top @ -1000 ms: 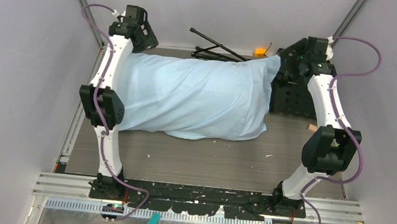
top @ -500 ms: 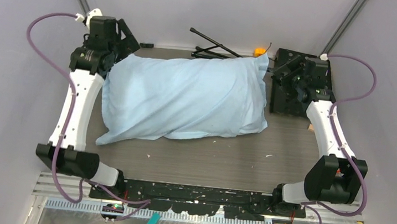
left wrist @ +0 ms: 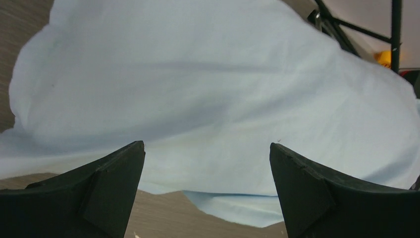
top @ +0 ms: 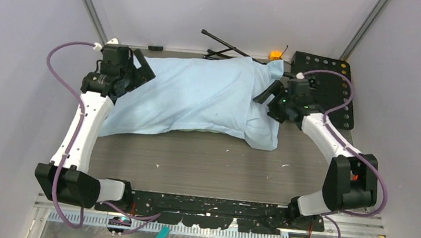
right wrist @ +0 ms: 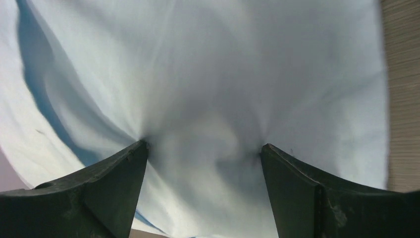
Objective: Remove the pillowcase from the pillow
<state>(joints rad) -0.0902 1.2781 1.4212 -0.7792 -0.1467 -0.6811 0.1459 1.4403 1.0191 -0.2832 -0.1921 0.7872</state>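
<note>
Overhead, both arms reach to the far half of the wood-grain table [top: 203, 165], elbows out to the sides. The left gripper [left wrist: 206, 145] gapes wide at the left end of the pillowcase [top: 198, 97]; whether it touches is unclear. The right gripper [right wrist: 203, 145] is equally wide, its tips pressed into the right end and puckering the cloth. The smooth light-blue fabric bulges plumply and hides the pillow inside.

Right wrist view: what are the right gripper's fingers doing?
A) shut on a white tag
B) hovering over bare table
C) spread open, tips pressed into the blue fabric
C: the right gripper is open, and the pillowcase creases inward where both tips press into it.
</note>
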